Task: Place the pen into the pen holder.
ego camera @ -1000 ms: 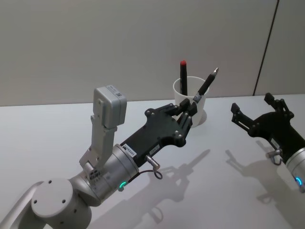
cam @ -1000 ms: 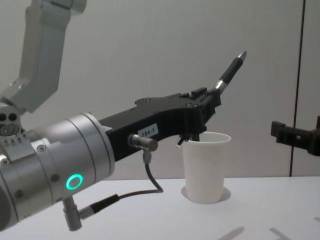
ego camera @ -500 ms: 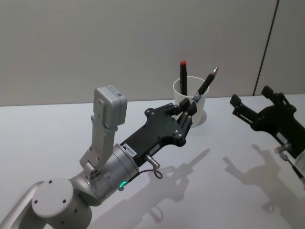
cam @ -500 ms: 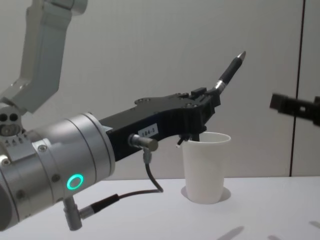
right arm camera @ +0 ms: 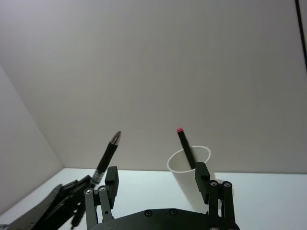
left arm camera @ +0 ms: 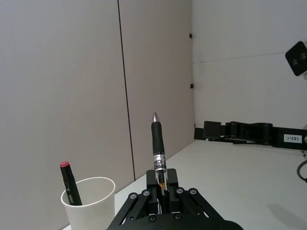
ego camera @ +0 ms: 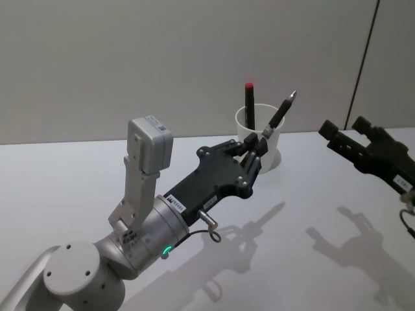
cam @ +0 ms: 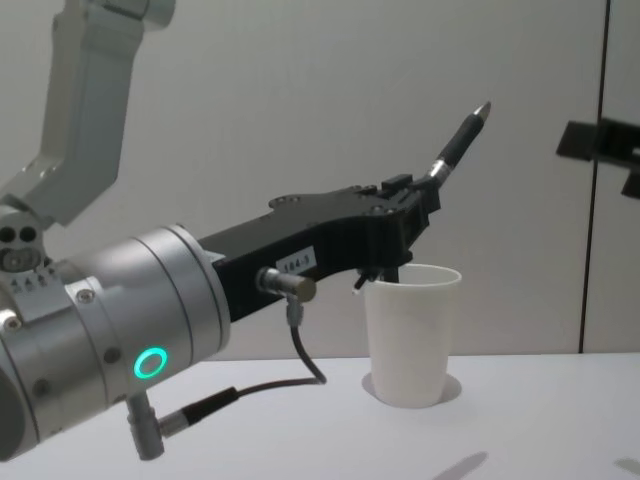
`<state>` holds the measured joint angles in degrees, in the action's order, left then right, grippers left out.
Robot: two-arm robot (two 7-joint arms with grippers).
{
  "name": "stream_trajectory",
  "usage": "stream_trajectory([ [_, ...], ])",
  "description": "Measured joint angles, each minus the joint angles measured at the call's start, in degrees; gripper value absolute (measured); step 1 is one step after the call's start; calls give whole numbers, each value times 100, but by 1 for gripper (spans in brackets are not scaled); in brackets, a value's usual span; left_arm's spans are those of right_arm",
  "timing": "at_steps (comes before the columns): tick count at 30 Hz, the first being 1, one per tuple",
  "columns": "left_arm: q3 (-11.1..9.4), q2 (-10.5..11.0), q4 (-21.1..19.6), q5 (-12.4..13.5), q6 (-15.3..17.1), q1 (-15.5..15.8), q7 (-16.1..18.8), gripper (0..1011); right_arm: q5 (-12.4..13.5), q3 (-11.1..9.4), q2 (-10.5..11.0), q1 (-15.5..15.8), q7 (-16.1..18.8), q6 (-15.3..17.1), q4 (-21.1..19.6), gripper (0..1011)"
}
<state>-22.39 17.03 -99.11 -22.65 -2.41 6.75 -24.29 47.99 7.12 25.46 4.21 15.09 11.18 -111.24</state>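
My left gripper (ego camera: pixel 258 146) is shut on the middle of a black pen (ego camera: pixel 280 115) with a silver tip, which slants up and to the right. It hovers at the near left rim of the pen holder (ego camera: pixel 272 155), a white paper cup. From the side, the left gripper (cam: pixel 420 205) is just above the cup's (cam: pixel 412 335) rim, and the pen (cam: pixel 458 143) stands well clear of it. A red-capped black marker (ego camera: pixel 249 107) stands inside the cup. My right gripper (ego camera: pixel 342 126) is open and empty, raised to the right of the cup.
The pale grey table (ego camera: pixel 78 175) runs up to a plain wall close behind the cup. A dark vertical wall seam (ego camera: pixel 363 61) lies behind the right arm. The left arm's cable (cam: pixel 300 350) hangs below its wrist.
My right gripper has risen and drawn away to the right, still open. The left gripper and the pen have stayed where they were.
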Motion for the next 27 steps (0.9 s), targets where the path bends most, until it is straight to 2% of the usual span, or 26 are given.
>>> stream_trajectory([
  [1, 0, 0, 0, 0, 0, 0, 0, 133, 0, 0, 0, 0, 0, 0, 0, 1002],
  [2, 0, 0, 0, 1, 0, 0, 1, 133, 224, -31, 37, 11, 52, 102, -19, 1001],
  [6, 0, 0, 0, 1, 0, 0, 1, 134, 785, -99, 115, 18, 161, 372, -38, 1001],
  [7, 0, 0, 0, 1, 0, 0, 1, 134, 785, -99, 115, 18, 161, 372, -38, 1001],
  [10, 0, 0, 0, 1, 0, -1, 0, 133, 1154, -108, 123, -28, 211, 561, -6, 1001],
  [18, 1, 1, 0, 1, 0, 0, 1, 133, 1631, -34, -1, -236, 235, 812, 189, 1001],
  [27, 0, 0, 0, 0, 0, -1, 0, 133, 1854, 138, -238, -580, 278, 1006, 498, 1001],
])
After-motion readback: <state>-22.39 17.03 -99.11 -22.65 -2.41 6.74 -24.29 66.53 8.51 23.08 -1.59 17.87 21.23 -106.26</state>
